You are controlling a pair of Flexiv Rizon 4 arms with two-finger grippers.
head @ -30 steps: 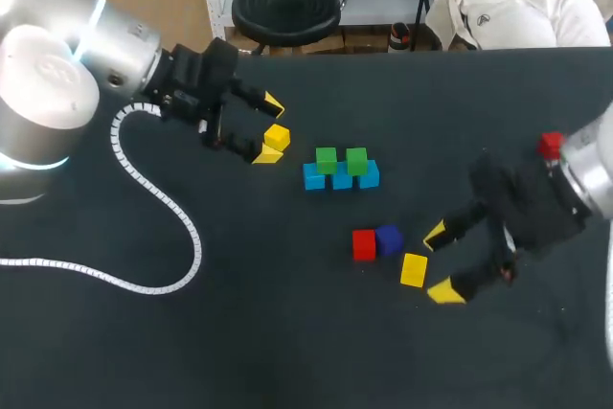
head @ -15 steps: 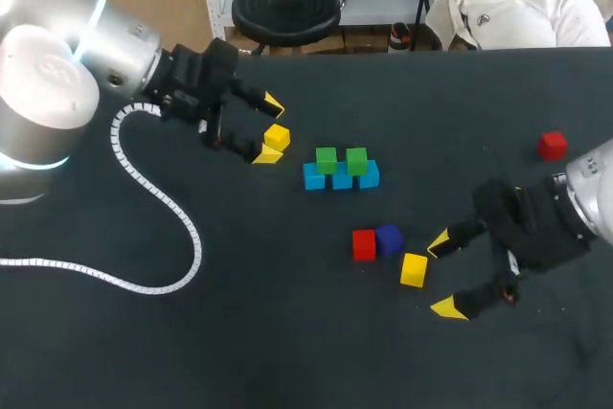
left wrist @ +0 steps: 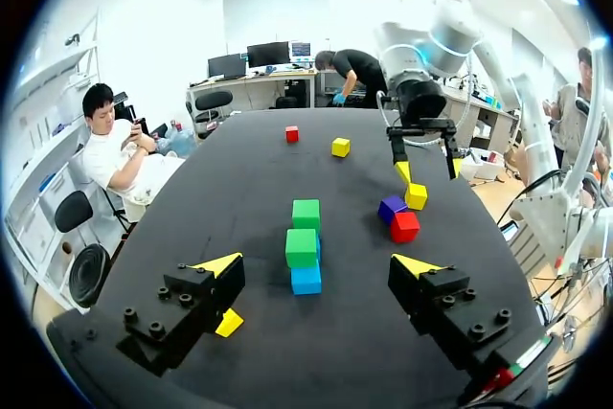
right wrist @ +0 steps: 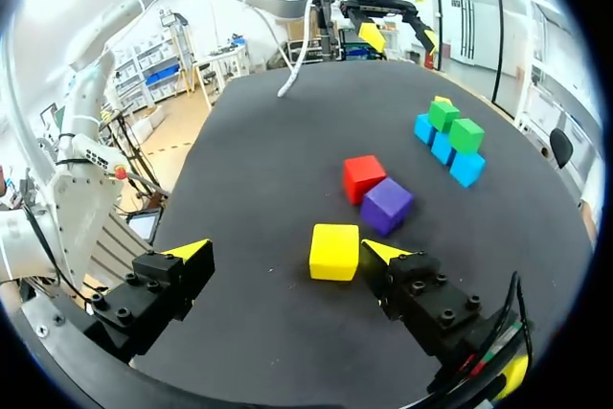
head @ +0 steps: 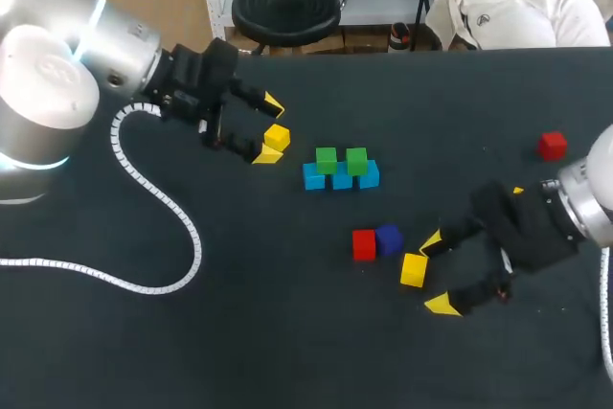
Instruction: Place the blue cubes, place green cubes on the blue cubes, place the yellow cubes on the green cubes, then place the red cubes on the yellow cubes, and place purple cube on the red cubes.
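Black table (head: 287, 361): cloth-covered top that carries all the cubes, with both arms over it.
Left arm (head: 67, 55): silver, comes in from the left corner, with a white coiled cable (head: 163, 208) trailing across the table.
Left gripper (head: 269, 128): fingers spread wide, gripping nothing. The first yellow cube (head: 277, 137) sits between them, close against one finger; contact cannot be made out.
Right gripper (head: 437, 273): fingers wide apart, nothing gripped. The second yellow cube (head: 414, 269) lies on the table between the tips, nearer one of them.
Blue cubes (head: 342, 177): three in a row with small gaps, mid-table.
Green cubes (head: 326, 159): two, sitting on top of the blue row.
First red cube (head: 364, 244): on the table, touching the purple cube (head: 388, 238), near the second yellow cube.
Second red cube (head: 551, 146): alone towards the right edge.
Third yellow cube (left wrist: 340, 147): on the table near the second red cube.
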